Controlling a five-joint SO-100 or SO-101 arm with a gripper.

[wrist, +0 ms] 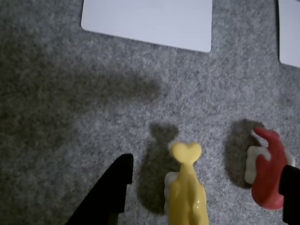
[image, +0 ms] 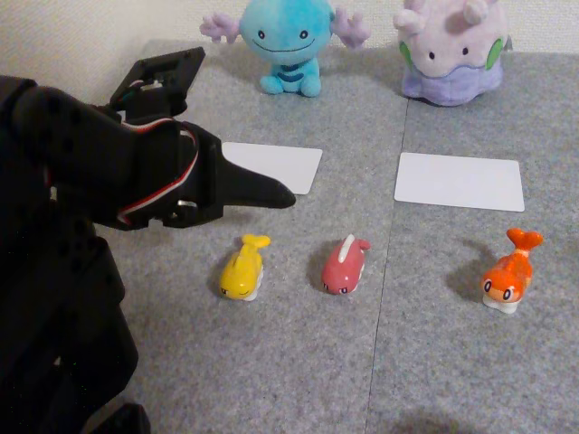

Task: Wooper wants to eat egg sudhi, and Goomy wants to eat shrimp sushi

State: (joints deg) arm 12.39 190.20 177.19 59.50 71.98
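The egg sushi [image: 242, 269], a yellow fish figurine, lies on the grey carpet left of centre. In the wrist view the egg sushi [wrist: 188, 192] sits between the two dark fingers [wrist: 115, 187] of my gripper [wrist: 206, 171], which is open and holds nothing. In the other view my gripper [image: 271, 193] hovers above and left of the egg sushi, apart from it. The shrimp sushi [image: 509, 270], orange, stands far right. Wooper [image: 285, 41] sits at the back centre-left, Goomy [image: 452, 50] at the back right.
A pink-red fish figurine [image: 345, 264] lies between the yellow and orange ones; in the wrist view this pink-red figurine [wrist: 268, 171] is by the right finger. One white card [image: 276, 165] lies before Wooper, another white card [image: 460, 181] before Goomy.
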